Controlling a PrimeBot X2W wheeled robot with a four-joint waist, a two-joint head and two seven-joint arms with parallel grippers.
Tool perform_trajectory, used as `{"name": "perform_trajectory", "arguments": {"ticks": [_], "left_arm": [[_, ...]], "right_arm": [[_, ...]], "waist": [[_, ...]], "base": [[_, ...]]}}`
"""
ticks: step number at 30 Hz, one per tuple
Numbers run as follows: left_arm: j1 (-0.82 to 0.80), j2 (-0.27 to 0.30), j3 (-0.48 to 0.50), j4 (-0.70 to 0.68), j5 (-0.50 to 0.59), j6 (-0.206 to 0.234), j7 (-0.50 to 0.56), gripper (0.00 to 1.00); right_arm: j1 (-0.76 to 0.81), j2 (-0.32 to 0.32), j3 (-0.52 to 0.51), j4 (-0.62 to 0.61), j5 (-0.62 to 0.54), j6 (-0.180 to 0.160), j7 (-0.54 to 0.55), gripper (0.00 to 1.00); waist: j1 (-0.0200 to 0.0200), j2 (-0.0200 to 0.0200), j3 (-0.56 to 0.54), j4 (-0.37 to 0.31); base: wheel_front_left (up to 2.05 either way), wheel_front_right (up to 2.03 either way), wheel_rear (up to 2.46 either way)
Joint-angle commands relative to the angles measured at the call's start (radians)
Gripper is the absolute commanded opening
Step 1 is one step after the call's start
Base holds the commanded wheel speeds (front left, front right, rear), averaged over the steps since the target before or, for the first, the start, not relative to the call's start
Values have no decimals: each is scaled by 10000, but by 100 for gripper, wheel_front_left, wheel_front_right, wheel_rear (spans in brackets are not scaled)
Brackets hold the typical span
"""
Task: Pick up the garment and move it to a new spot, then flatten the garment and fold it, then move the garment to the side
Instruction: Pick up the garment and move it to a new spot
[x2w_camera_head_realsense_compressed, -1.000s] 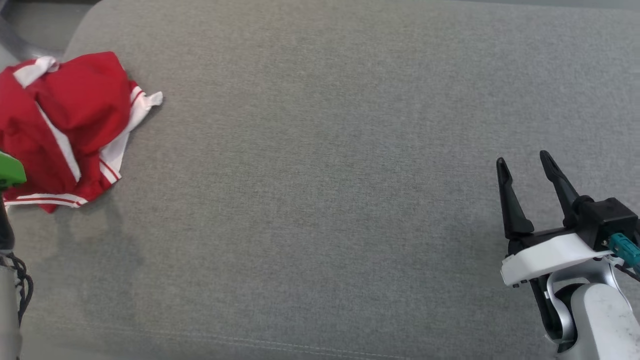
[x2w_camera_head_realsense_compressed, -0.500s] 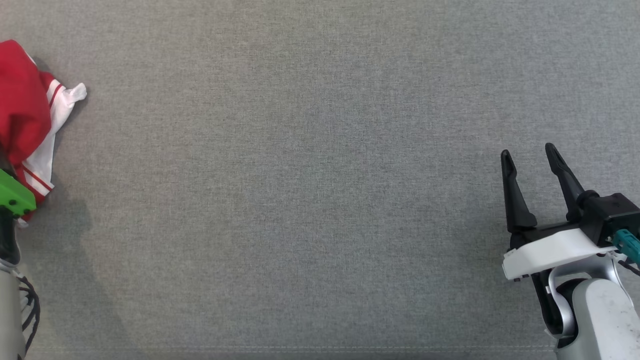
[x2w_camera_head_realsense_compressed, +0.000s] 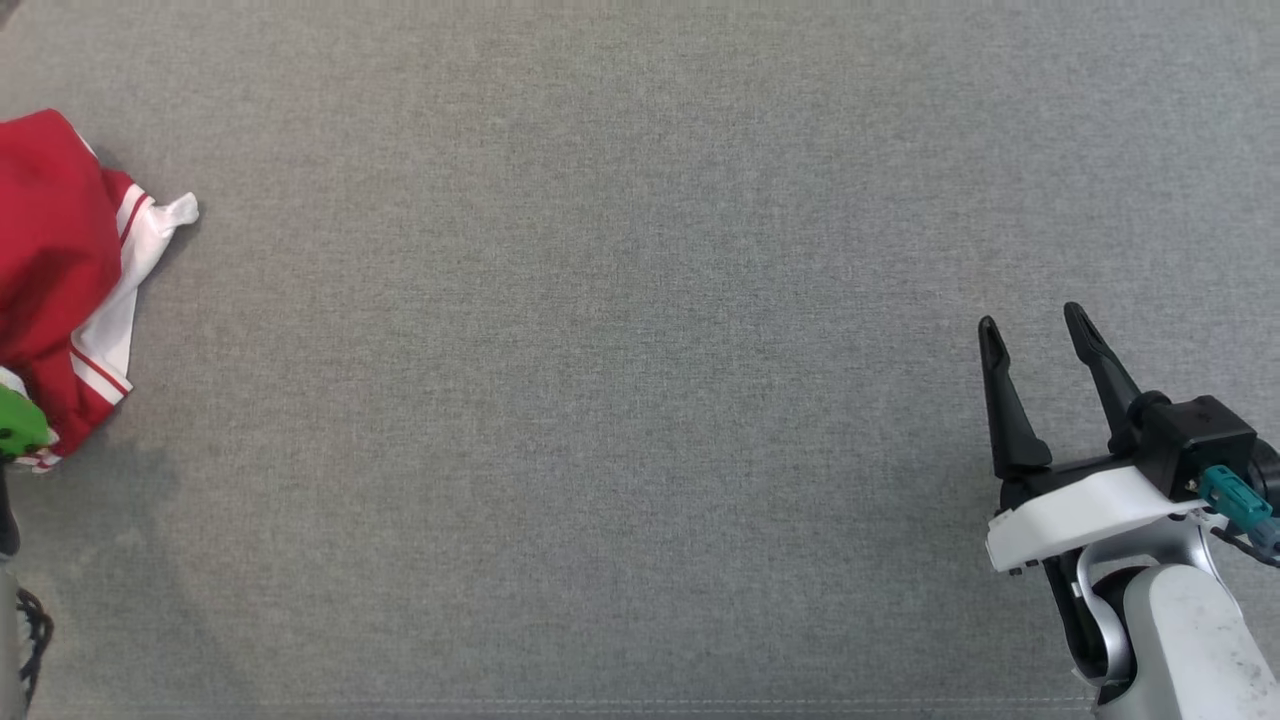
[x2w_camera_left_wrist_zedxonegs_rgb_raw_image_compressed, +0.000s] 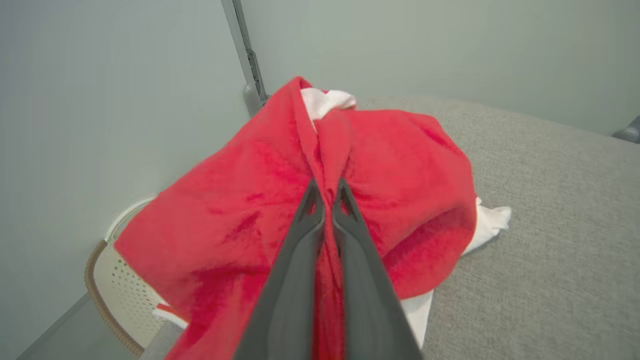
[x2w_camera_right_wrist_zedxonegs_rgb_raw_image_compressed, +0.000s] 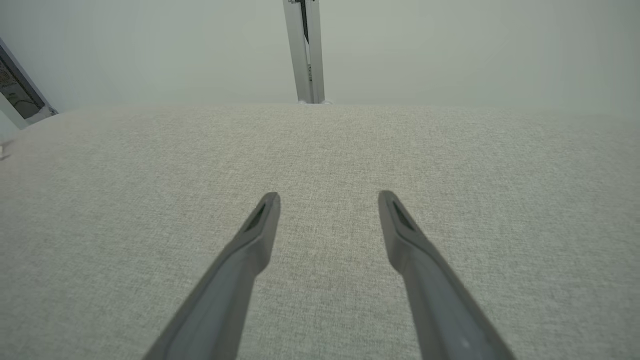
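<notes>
The garment (x2w_camera_head_realsense_compressed: 55, 270) is red cloth with white striped trim, bunched at the far left edge of the grey fabric surface (x2w_camera_head_realsense_compressed: 600, 350). In the left wrist view my left gripper (x2w_camera_left_wrist_zedxonegs_rgb_raw_image_compressed: 327, 192) is shut on a pinched fold of the red garment (x2w_camera_left_wrist_zedxonegs_rgb_raw_image_compressed: 390, 165), which bulges on both sides of the fingers. The head view catches just a green part (x2w_camera_head_realsense_compressed: 18, 425) of the left arm, at the left edge by the garment. Low on the right, my right gripper (x2w_camera_head_realsense_compressed: 1035, 335) stands open over bare fabric, far from the garment; its two fingers (x2w_camera_right_wrist_zedxonegs_rgb_raw_image_compressed: 260, 225) are spread wide with nothing between them.
A pale perforated basket (x2w_camera_left_wrist_zedxonegs_rgb_raw_image_compressed: 120, 290) sits below the surface's left end. Behind the surface is a pale wall with a metal post (x2w_camera_right_wrist_zedxonegs_rgb_raw_image_compressed: 305, 50). The surface's front seam (x2w_camera_head_realsense_compressed: 600, 703) runs along the bottom of the head view.
The left gripper has shut on the garment. The head camera has swung, so the garment now sits further left in its view. The right gripper stays open in about the same pose.
</notes>
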Motion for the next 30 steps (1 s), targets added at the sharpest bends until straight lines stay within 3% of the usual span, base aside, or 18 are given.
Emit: {"name": "perform_trajectory", "arguments": {"ticks": [1, 8, 17, 23, 30], "left_arm": [[-284, 196, -15, -36, 107, -9, -264, 0], [-749, 650, -181, -994, 639, -30, -893, 0], [-1831, 740, -757, -4056, 1195, -32, -527, 0], [-2559, 364, -1568, -6220, 1466, -2, 608, 0], [-3152, -515, -2829, -7469, 1693, -81, 1612, 0]], "right_arm": [[8, 28, 27, 84, 81, 1, -105, 100], [136, 204, 146, 557, 272, 1, -352, 100], [233, 455, 196, 1181, 452, 1, -813, 100], [47, 542, 280, 1608, 637, 1, -1105, 100], [-130, 595, 330, 1990, 817, 1, -1358, 100]], "waist": [[-1, 0, -313, -78], [-1, 0, -1020, -328], [-1, 0, -1544, -1326], [-1, 0, -1576, -2404], [-1, 0, -1417, -3589]], "base": [[0, 0, 0], [0, 0, 0], [0, 0, 0], [0, 0, 0], [0, 0, 0]]}}
